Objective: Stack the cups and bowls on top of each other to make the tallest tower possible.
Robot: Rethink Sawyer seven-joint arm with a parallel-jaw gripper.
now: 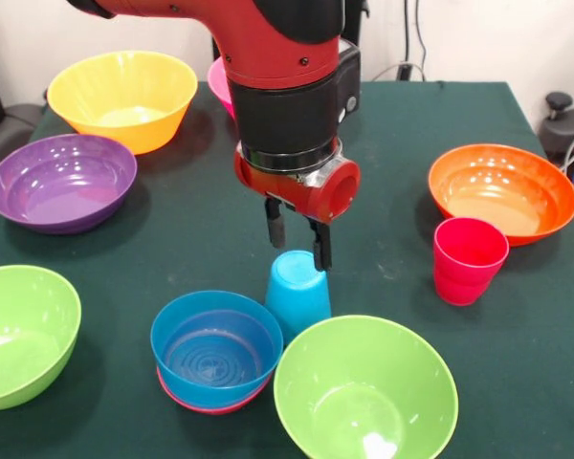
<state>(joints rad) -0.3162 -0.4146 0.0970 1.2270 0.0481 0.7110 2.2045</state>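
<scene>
A light blue cup (297, 295) stands upside down on the green table cloth, between a blue bowl (214, 350) and a lime green bowl (364, 390). The blue bowl sits inside a small red bowl (209, 405), of which only the rim shows. My gripper (298, 241) hangs straight over the blue cup. Its fingers (275, 226) are apart and empty, with the tips just at the cup's upturned base. A red-pink cup (469, 258) stands upright to the right, in front of an orange bowl (503, 189).
A second lime green bowl (19, 335) sits at the left edge. A purple bowl (62, 182) and a large yellow-orange bowl (124, 96) are at the far left. A pink bowl (219, 81) is partly hidden behind the arm.
</scene>
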